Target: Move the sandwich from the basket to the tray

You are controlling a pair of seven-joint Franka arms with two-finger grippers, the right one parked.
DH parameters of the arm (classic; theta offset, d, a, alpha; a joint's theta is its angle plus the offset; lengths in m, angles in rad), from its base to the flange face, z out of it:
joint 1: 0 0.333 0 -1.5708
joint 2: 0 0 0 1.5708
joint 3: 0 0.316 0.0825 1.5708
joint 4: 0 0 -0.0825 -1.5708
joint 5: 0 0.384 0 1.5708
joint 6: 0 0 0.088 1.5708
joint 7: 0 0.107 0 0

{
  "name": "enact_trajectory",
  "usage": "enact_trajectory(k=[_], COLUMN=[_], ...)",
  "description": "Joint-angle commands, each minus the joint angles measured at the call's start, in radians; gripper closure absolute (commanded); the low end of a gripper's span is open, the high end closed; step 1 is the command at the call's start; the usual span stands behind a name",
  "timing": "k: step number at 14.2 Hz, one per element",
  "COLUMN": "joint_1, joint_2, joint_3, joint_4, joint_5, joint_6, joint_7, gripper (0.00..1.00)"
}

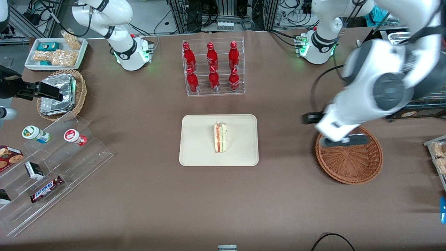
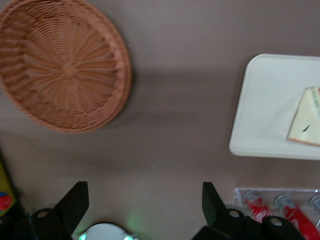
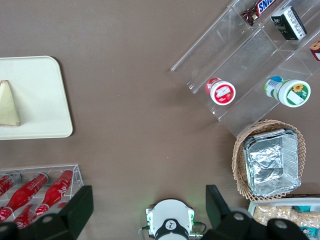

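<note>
The sandwich point(image 1: 220, 137) stands on its edge near the middle of the cream tray point(image 1: 198, 146). It also shows on the tray point(image 2: 265, 110) in the left wrist view point(image 2: 306, 117) and in the right wrist view point(image 3: 9, 105). The reddish-brown wicker basket point(image 1: 350, 164) lies toward the working arm's end of the table and holds nothing point(image 2: 62, 62). My left gripper point(image 1: 345, 141) hangs above bare table near the basket. In the left wrist view the gripper point(image 2: 144, 192) is open and empty, with bare table between its fingers.
A clear rack of red bottles point(image 1: 213, 68) stands farther from the front camera than the tray. Toward the parked arm's end are a tan basket of foil packets point(image 1: 62, 94), a white snack tray point(image 1: 55, 52) and a clear stepped shelf point(image 1: 52, 167).
</note>
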Motion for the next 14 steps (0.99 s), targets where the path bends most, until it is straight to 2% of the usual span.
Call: enact_trajectory(k=[1,3,7,14], joint_1=[0.084,0.121,0.119,0.125], joint_2=[-0.068,-0.088,-0.056,-0.065], joint_3=[-0.009,-0.009,-0.014,-0.009], joint_4=[-0.032,-0.009,0.086,0.078], joint_5=[-0.004,-0.004,-0.010,0.014], joint_6=[-0.075,-0.126,-0.163,-0.163], joint_7=[0.080,0.113,0.094,0.057], gripper=[0.00,0.00,0.00,0.00])
